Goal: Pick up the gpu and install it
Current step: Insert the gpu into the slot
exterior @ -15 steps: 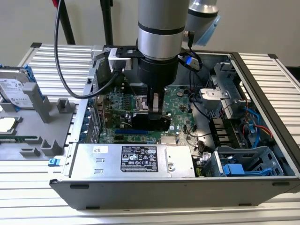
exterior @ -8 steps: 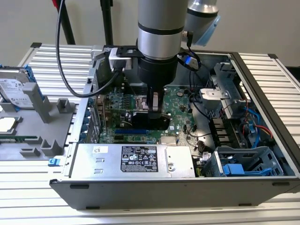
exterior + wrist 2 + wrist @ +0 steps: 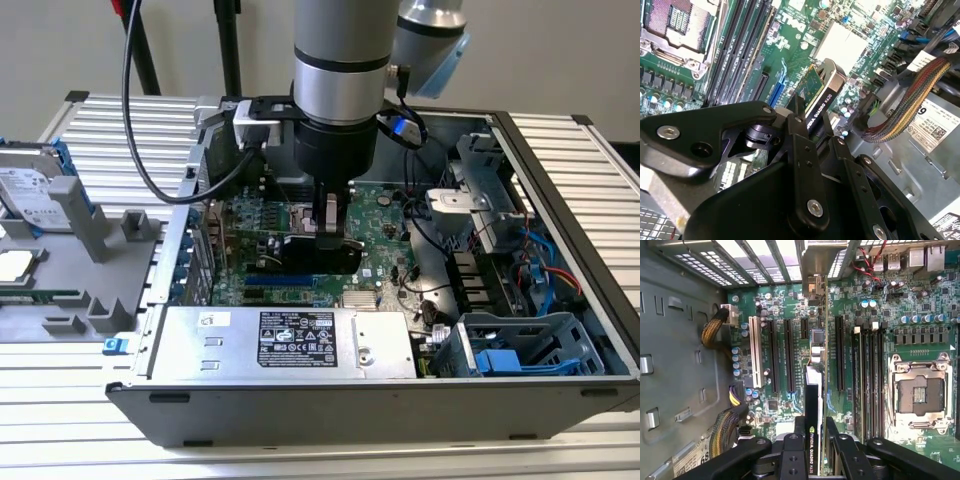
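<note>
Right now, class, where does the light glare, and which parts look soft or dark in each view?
First wrist view: bright glare washes out the case vents; the motherboard is crisp. Second wrist view: the tool, shut on the gpu, looks dark and soft up close. Exterior view: even light, with the card in the arm's shade.

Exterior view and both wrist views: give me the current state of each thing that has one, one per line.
gripper: shut on the gpu, down inside the open case.
gpu: held on edge above the motherboard.
computer case: lying flat, side panel off.
CPU socket: empty, no cooler on it.
hard drive: out of the case, resting in the grey holder on the exterior view's left.
</note>
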### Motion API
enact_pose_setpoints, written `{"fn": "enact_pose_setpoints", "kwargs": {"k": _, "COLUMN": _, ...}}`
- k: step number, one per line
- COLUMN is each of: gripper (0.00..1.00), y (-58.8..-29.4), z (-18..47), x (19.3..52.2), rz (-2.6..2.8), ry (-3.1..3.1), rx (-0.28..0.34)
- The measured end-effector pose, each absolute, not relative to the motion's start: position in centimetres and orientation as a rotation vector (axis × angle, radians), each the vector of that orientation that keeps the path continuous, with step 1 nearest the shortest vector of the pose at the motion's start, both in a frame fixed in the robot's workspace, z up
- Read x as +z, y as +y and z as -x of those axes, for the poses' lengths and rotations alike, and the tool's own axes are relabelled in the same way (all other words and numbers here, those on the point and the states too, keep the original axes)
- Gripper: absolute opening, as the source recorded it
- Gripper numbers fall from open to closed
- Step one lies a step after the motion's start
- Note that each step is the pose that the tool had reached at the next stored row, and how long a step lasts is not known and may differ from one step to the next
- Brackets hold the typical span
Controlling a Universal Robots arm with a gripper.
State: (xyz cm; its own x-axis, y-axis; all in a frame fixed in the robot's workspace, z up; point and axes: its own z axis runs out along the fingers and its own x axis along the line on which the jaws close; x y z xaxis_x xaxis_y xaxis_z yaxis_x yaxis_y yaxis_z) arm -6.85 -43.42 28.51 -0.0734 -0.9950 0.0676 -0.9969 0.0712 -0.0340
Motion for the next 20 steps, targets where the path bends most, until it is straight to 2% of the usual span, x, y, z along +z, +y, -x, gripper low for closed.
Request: {"fn": "enact_pose_setpoints", "kwargs": {"k": 20, "gripper": 0.00, "y": -43.26, "z": 6.86, "x": 27.94, "rz": -2.120, "ry": -2.280, "rx": 0.111}}
